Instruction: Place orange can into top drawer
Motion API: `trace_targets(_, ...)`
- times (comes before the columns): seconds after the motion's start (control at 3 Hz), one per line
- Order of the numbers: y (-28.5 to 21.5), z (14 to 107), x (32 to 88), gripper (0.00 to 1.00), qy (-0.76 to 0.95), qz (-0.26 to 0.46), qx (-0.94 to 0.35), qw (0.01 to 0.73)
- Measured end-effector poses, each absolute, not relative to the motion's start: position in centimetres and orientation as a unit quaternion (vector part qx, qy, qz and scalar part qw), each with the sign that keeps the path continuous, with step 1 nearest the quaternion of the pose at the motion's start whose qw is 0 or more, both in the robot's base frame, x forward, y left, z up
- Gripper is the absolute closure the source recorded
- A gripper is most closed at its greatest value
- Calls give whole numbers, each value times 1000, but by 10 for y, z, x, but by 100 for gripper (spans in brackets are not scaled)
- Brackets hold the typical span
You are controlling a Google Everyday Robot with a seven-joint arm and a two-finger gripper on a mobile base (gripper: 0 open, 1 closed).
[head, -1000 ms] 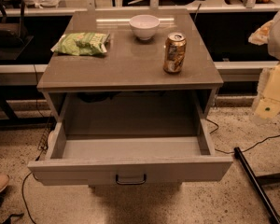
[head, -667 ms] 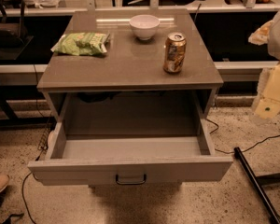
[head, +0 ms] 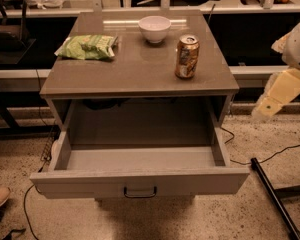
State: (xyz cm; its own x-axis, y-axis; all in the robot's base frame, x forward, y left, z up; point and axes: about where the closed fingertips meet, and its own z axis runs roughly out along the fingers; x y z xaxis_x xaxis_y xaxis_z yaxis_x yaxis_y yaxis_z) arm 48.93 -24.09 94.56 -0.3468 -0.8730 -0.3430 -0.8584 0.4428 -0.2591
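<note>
orange can [head: 187, 57] stands upright on the cabinet top [head: 130, 74], toward its right rear, well apart from the gripper [head: 277, 95] and to the gripper's left in the view. gripper hangs out past the cabinet's right edge, touching nothing, with nothing seen in its hold. jaws: spread wide. top drawer [head: 140, 182] is pulled out, below and left of the gripper, nearer the camera than the can. white bowl [head: 154, 28] and green snack bag [head: 87, 47] sit farther from the gripper than the can does. handling, judged: thin metal, stiff but will dent under a hard squeeze; smooth wall likely slick; full or empty not shown, so weight unknown. best hold looks mid-body, across the round sides, below the silver rim, kept upright
</note>
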Motion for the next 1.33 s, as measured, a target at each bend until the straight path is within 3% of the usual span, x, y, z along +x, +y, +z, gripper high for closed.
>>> trace_targets(0.33,-249,925,527,0,839,1,-472,271)
trace_targets(1.33,-242,925,565,0,839,9,-439,322)
